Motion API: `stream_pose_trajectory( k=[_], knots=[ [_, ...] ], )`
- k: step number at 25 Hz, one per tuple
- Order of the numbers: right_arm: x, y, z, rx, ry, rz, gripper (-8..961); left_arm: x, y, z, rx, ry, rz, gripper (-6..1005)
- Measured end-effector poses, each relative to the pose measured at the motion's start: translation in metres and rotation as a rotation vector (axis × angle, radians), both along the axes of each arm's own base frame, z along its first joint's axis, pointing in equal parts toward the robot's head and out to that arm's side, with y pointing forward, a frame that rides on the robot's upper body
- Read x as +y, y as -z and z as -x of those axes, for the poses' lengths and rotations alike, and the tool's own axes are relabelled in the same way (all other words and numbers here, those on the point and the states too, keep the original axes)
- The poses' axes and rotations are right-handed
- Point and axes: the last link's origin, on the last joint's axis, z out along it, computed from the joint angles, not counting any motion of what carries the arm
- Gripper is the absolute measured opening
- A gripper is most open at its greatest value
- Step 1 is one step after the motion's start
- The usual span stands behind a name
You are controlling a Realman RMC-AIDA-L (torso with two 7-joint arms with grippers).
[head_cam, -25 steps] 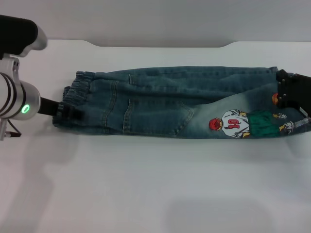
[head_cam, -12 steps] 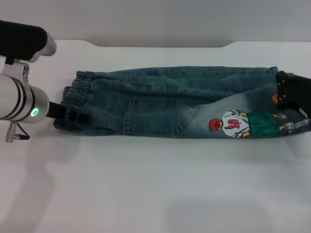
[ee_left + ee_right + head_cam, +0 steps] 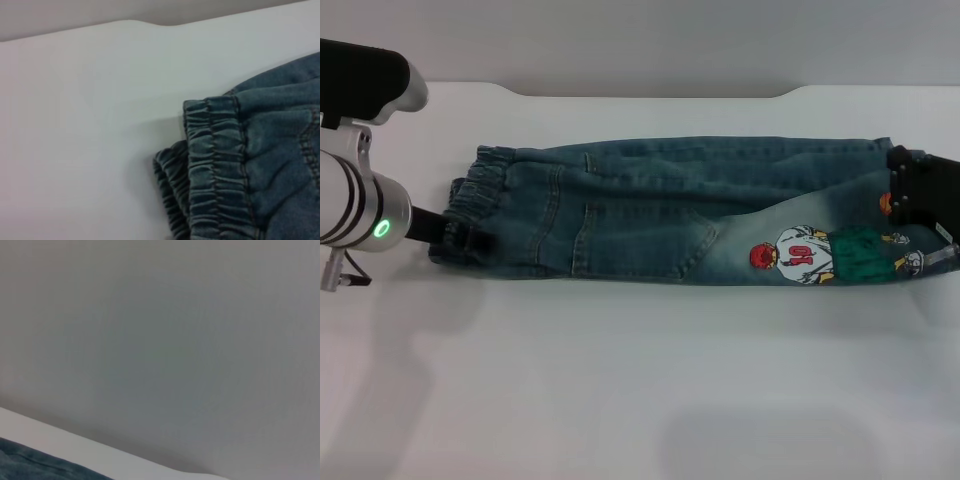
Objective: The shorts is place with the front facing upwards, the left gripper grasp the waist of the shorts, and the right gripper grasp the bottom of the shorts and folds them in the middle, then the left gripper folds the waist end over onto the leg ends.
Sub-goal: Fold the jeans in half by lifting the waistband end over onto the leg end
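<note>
Shorts folded lengthwise, flat on bench. Left hand at elastic waist end, right hand over leg ends; left open, right shut, its grip unclear.

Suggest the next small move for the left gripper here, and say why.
Probably close on the waistband and lift slightly. The left gripper sits at the gathered waist end of the shorts, already folded lengthwise, while the right gripper is at the leg ends.

The blue denim shorts lie folded lengthwise, print up.
</note>
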Motion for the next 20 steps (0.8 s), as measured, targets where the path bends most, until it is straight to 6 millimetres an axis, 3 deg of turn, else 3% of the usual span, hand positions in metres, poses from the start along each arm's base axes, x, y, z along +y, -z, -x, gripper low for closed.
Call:
stream_pose_trajectory(
  k=[20],
  knots=[
    [0.0038, -0.001, 0.0039, 0.01, -0.01, 0.001, -1, 0.0031, 0.0057, 0.0078, 0.01, -0.026, 0.006, 803]
  ],
)
